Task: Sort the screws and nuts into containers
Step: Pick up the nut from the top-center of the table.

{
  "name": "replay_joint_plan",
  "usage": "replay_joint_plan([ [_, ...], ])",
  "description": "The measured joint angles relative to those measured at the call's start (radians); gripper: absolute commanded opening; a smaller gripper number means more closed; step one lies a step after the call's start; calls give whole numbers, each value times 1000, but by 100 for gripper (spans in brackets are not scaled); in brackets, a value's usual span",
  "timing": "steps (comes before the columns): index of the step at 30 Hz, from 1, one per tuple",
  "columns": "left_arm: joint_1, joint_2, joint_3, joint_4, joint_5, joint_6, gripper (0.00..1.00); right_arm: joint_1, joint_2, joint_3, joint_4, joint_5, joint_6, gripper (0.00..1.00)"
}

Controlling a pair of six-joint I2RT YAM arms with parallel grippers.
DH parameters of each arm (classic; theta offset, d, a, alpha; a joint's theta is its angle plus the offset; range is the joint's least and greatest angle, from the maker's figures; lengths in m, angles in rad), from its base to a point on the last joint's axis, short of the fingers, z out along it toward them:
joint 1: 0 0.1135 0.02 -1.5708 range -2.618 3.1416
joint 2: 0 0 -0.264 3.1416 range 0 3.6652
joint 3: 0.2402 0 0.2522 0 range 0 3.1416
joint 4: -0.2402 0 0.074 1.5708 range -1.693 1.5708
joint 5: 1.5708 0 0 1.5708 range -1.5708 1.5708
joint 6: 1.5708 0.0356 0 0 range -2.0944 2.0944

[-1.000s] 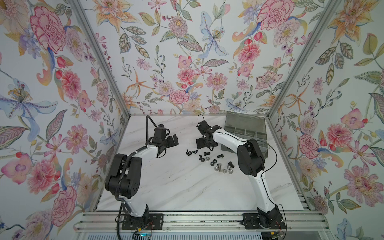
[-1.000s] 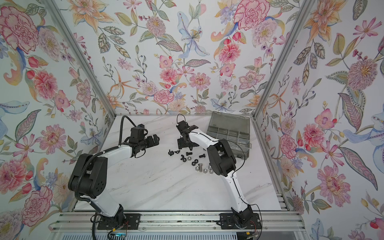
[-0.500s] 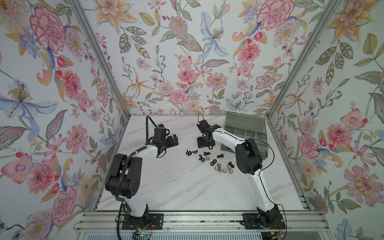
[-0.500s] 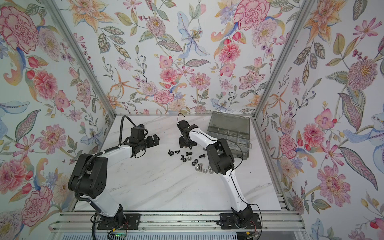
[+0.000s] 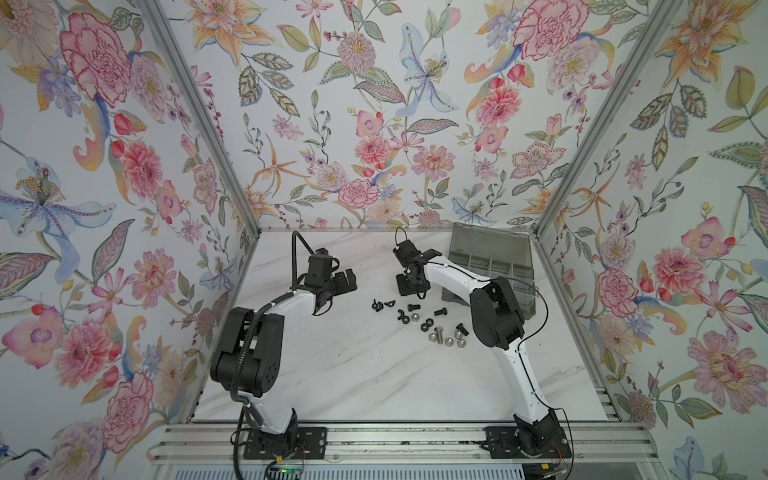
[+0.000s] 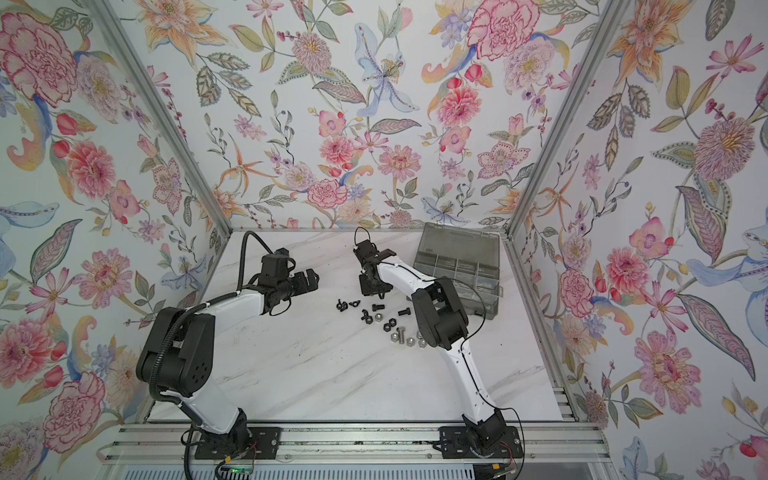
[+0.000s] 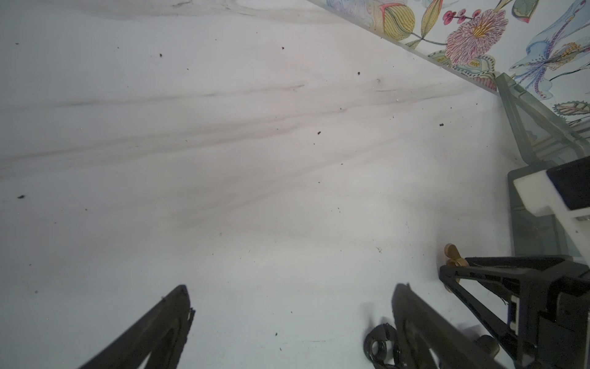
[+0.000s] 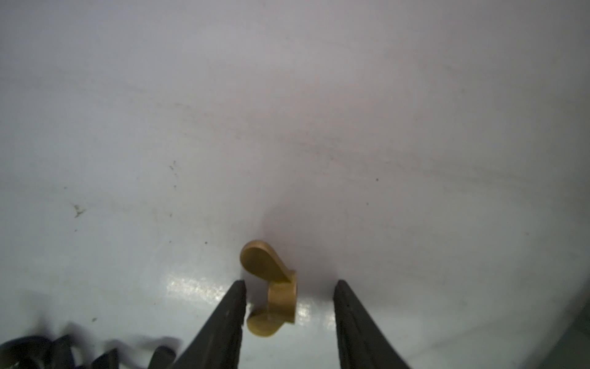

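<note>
Though hidden overhead — brass wing nut [image 8: 278, 295]

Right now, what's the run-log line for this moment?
right hand: open, straddling brass wing nut on table | left hand: open, empty | organizer box: lid open

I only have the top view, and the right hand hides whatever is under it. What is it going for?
Observer: A brass wing nut, sitting between the fingers of the right hand.
Operator: Gripped yet?
Observer: No. One finger is right beside it; the other stands clear.
Operator: And the left hand?
Observer: The left hand is open with nothing between its fingertips; a black nut lies by one finger.
</note>
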Motion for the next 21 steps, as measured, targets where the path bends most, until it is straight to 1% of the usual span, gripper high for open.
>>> replay_joint_plan([
  [8, -10, 1, 0, 0, 3, 0, 99, 2, 3, 3, 2, 10, -14, 38],
  [21, -11, 13, 0, 0, 4, 0, 99, 3, 13, 19, 4, 6, -58, 31],
])
